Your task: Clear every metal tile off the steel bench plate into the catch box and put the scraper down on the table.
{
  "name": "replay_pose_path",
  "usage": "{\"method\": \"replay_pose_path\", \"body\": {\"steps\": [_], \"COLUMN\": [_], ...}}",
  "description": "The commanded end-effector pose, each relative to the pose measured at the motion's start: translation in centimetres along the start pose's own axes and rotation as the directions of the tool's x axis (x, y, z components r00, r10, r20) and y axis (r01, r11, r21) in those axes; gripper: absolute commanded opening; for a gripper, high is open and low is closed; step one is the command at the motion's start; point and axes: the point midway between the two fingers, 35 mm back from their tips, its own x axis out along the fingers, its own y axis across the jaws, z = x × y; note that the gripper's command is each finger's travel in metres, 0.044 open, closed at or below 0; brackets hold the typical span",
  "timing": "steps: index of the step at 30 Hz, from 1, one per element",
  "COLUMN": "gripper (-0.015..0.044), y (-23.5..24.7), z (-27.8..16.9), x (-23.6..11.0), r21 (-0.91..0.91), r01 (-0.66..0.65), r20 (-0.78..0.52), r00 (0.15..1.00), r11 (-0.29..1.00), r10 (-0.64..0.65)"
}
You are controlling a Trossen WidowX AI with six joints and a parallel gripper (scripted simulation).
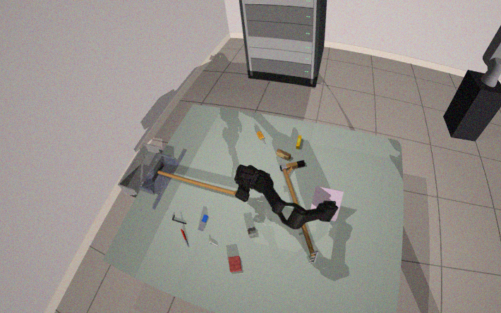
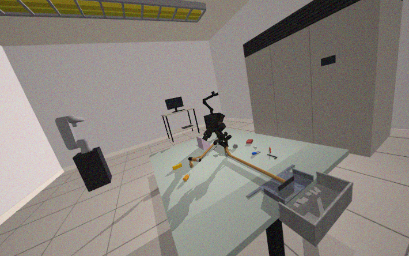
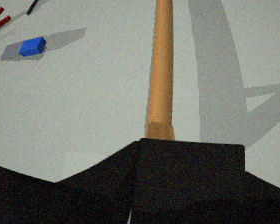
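My gripper (image 1: 240, 192) (image 2: 224, 146) (image 3: 167, 152) is shut on the near end of the long scraper, whose wooden handle (image 1: 197, 182) (image 2: 253, 166) (image 3: 160, 63) runs low over the table. The scraper's dark blade (image 2: 285, 183) stands across the steel bench plate (image 1: 166, 165) (image 2: 271, 192) about midway along, drawn back from the grey catch box (image 1: 130, 183) (image 2: 330, 206). Several pale metal tiles (image 2: 302, 200) lie inside the box. I see no tile on the visible part of the plate. The wrist view shows my gripper, the handle and the table with a few small items.
A second long-handled tool (image 1: 295, 201) (image 2: 204, 154) lies beside the arm, by a pink block (image 1: 326, 196) (image 2: 203, 143). Small items are scattered: a blue piece (image 1: 204, 218) (image 3: 32, 46), a red block (image 1: 235, 263), an Allen key (image 1: 178, 219), yellow blocks (image 1: 298, 142) (image 2: 177, 166).
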Motion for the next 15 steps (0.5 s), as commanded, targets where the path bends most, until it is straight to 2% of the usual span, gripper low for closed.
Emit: {"method": "replay_pose_path", "body": {"steps": [1, 15], "gripper": [0.0000, 0.0000], "y": [0.0, -0.1], "z": [-0.1, -1.7], "x": [-0.8, -2.3], "r21": [-0.007, -0.007], "r01": [-0.001, 0.000], "r20": [0.014, 0.015], "r00": [1.000, 1.000], "r11": [1.000, 1.000], "r10": [0.001, 0.000]}}
